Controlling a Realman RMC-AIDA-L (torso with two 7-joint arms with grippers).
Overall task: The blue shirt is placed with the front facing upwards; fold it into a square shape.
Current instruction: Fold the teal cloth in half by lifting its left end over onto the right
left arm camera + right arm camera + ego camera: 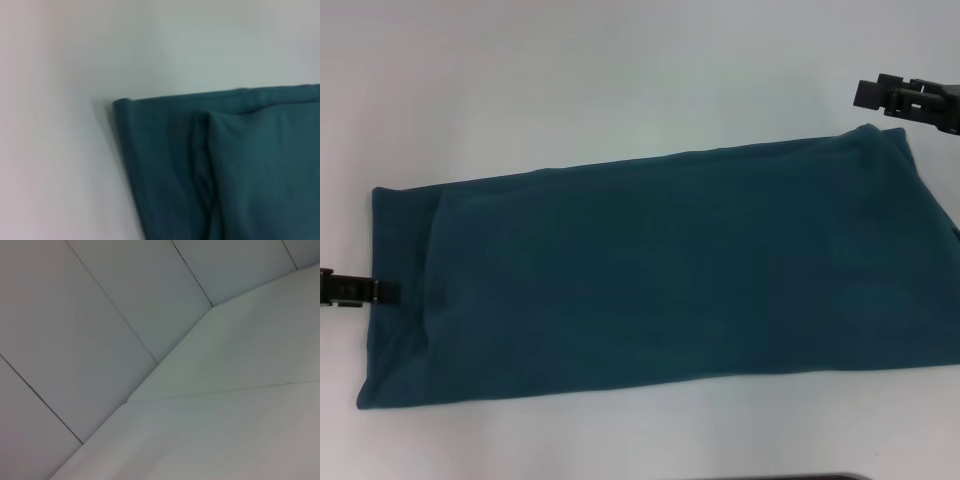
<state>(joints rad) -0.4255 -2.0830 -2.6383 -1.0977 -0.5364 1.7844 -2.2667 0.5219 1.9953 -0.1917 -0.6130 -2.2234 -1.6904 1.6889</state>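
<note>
Both jaws flank blue shirt (650,270) on white table (570,80).

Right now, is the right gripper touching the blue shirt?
Apart. In the head view the right gripper sits above the blue shirt's far right corner, with bare table between them.

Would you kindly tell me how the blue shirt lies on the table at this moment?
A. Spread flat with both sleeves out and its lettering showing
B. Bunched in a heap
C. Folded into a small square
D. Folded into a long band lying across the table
D: the blue shirt forms a long plain band across the white table, with no sleeves or lettering showing, and a folded layer is visible near its left end.
</note>
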